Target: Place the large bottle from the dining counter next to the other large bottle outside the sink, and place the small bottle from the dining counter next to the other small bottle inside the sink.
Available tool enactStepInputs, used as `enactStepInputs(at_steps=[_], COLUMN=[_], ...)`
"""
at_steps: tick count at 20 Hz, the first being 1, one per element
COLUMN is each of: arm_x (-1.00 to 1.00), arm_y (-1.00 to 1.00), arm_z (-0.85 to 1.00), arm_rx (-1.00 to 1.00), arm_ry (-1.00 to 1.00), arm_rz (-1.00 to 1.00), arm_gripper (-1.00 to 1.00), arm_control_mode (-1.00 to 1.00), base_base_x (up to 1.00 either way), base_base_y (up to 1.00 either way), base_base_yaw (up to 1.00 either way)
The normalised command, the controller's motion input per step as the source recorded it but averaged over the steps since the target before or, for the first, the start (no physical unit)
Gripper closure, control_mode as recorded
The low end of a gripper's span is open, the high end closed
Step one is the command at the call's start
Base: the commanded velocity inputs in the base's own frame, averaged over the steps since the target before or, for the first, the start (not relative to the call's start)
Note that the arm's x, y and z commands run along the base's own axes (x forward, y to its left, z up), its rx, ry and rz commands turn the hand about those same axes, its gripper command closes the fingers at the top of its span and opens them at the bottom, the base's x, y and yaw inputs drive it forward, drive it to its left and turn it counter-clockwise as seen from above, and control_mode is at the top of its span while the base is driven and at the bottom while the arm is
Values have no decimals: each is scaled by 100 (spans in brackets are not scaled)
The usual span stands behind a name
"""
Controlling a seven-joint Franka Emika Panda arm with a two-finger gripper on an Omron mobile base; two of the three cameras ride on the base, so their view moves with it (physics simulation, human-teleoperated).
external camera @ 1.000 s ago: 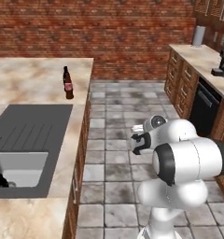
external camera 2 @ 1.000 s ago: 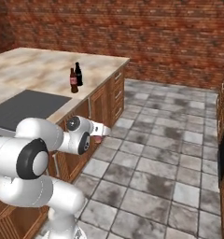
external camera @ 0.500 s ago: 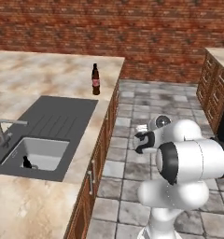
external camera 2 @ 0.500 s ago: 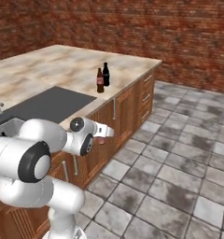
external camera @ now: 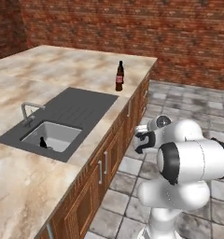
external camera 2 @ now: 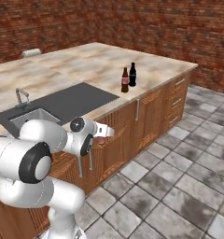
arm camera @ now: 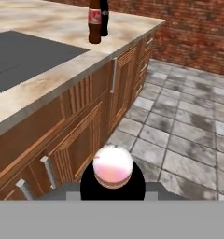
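Observation:
My gripper (arm camera: 113, 181) is shut on the small bottle (arm camera: 113, 168), a stubby pinkish-white one seen from its cap end. It hangs over the tiled floor in front of the wooden cabinets, below the counter's edge; the hand (external camera 2: 102, 132) shows there too. Two tall dark large bottles stand side by side on the counter beyond the dark surround, one red-labelled (external camera 2: 125, 80), one plain black (external camera 2: 132, 74). The grey sink (external camera: 53, 136) holds the other small bottle (external camera: 43, 142), short and black. The gripper (external camera: 143, 140) is right of the counter, well away from the basin.
A chrome faucet (external camera: 27, 112) rises at the sink's far left side. Reddish cabinet fronts with metal handles (arm camera: 115, 74) stand close on the gripper's left. Grey floor tiles (external camera 2: 179, 163) spread to the right, and a brick wall (external camera: 132, 28) closes the back.
The whole view has shifted as the base drove: the counter, sink and tall bottles now stand further right and more to the centre. The gripper stays shut on the small bottle.

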Motion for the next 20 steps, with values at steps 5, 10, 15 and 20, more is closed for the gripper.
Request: enactStepInputs(at_steps=[5,10,15,20], arm_x=[0,0,0,0], arm_y=[0,0,0,0], arm_z=[0,0,0,0], arm_rx=[0,0,0,0], arm_ry=[0,0,0,0], arm_rz=[0,0,0,0], arm_gripper=[100,100,100,100], arm_control_mode=[100,100,100,100], base_base_x=[-10,0,0,0], base_base_y=[-53,-36,-18,-24], base_base_yaw=[34,29,31,34])
